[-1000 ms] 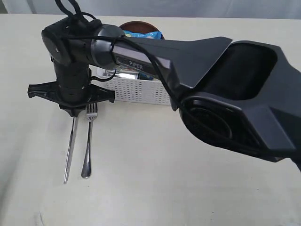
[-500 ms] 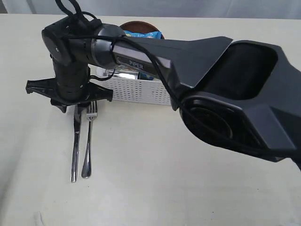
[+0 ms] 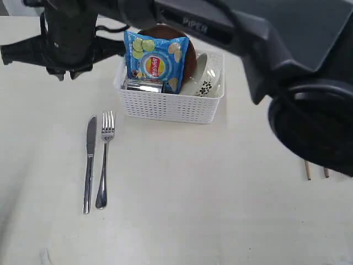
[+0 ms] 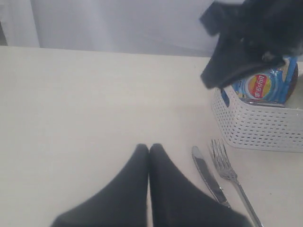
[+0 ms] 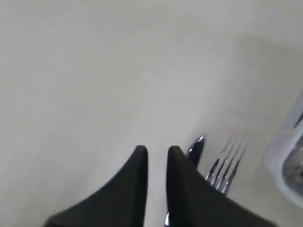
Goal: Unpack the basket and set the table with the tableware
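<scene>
The steel knife and fork lie side by side on the cream table, in front of the white basket. Standing in the basket are a blue chip bag, a steel cup, a pale bowl and a brown plate. My right gripper hangs above the table left of the basket, open and empty, with the knife tip and fork tines just beside it. My left gripper is shut on nothing, left of the knife.
Two wooden chopstick ends show at the right, partly hidden by the right arm, which crosses the top of the exterior view. The basket is to the right of the fork.
The right gripper let go of the knife, which now lies straight beside the fork. It then rose and drew back toward the far left, uncovering the basket.
</scene>
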Available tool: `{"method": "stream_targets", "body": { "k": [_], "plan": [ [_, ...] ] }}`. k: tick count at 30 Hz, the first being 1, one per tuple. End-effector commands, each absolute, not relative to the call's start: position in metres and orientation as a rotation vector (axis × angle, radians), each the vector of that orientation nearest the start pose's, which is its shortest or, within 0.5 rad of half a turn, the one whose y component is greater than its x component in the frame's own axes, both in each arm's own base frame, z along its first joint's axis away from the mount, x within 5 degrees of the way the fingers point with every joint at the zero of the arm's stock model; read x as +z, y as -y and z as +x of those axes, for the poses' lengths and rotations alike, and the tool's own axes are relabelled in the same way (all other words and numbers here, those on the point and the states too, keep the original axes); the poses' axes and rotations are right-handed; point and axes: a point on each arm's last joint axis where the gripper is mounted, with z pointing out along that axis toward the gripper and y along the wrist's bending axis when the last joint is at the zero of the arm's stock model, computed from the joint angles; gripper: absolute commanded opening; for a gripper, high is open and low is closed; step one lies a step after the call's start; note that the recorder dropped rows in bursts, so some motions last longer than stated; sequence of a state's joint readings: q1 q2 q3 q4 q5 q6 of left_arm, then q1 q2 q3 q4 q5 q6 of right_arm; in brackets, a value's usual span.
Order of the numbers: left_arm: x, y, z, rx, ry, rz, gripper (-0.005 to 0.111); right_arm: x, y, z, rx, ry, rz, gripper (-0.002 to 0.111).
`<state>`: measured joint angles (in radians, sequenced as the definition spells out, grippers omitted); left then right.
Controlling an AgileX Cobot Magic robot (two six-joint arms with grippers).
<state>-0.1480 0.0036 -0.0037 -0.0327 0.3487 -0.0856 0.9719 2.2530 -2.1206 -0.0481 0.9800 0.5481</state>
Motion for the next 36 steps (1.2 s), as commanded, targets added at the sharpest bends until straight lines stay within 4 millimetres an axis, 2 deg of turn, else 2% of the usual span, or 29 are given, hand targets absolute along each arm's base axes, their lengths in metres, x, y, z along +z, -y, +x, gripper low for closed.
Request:
{"method": "stream_targets", "body": {
  "k": [1,4,7,11,14,19,21,23,27,30,36],
  "plan": [
    [0.182,0.009,0.053,-0.196,-1.834,0.044,0.0,0.295,-0.388,0.296,0.37,-2.5,-0.735,-0.001],
    [0.182,0.009,0.053,-0.196,-1.834,0.044,0.0,0.3,-0.366,0.306,0.271,-2.558,-0.755,-0.001],
    [0.182,0.009,0.053,-0.196,-1.834,0.044,0.0,0.284,-0.357,0.309,0.172,-2.626,-0.838,-0.001],
    [0.182,0.009,0.053,-0.196,-1.834,0.044,0.0,0.247,-0.37,0.278,0.166,-2.714,-1.052,-0.001],
    [0.182,0.009,0.053,-0.196,-1.834,0.044,0.0,0.222,-0.376,0.258,0.125,-2.738,-1.134,-0.001],
    [0.182,0.009,0.053,-0.196,-1.834,0.044,0.0,0.192,-0.374,0.237,0.067,-2.802,-1.23,-0.001],
    [0.182,0.009,0.053,-0.196,-1.834,0.044,0.0,0.177,-0.374,0.219,0.051,-2.826,-1.333,-0.001],
    [0.182,0.009,0.053,-0.196,-1.834,0.044,0.0,0.169,-0.381,0.199,0.055,-2.803,-1.411,-0.001],
    [0.182,0.009,0.053,-0.196,-1.834,0.044,0.0,0.164,-0.399,0.163,0.118,-2.716,-1.556,-0.001],
    [0.182,0.009,0.053,-0.196,-1.834,0.044,0.0,0.164,-0.404,0.159,0.168,-2.693,-1.554,-0.001],
    [0.182,0.009,0.053,-0.196,-1.834,0.044,0.0,0.144,-0.408,0.163,0.161,-2.702,-1.546,-0.001]
  ]
}}
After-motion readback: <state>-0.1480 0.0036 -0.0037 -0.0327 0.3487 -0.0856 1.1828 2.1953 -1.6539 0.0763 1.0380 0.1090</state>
